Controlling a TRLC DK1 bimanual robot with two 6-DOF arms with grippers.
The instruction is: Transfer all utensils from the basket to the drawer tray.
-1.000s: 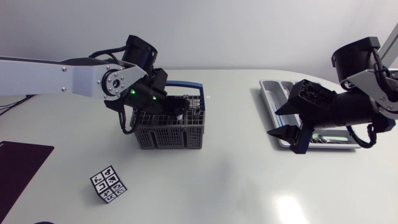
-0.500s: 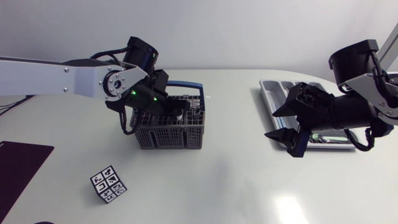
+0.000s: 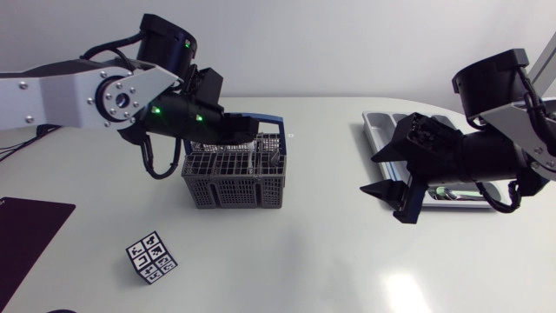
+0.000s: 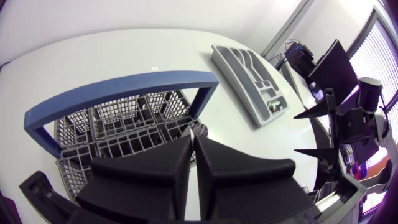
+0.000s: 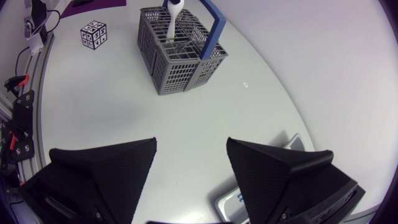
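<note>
Pale grey surface [image 3: 304, 261], patterned cube [image 3: 153, 257] lower left. The grey mesh basket [image 3: 233, 181] — blue handle — sits under my clenched left hand [image 3: 248, 129]; my right hand [image 3: 369, 176] is released.

A small cube [image 3: 153, 257] patterned with black-and-white markers sits on the pale tabletop [image 3: 295, 261] in the lower left of the frame — well apart from a dark purple mat [image 3: 24, 233], cut off by the left edge.
</note>
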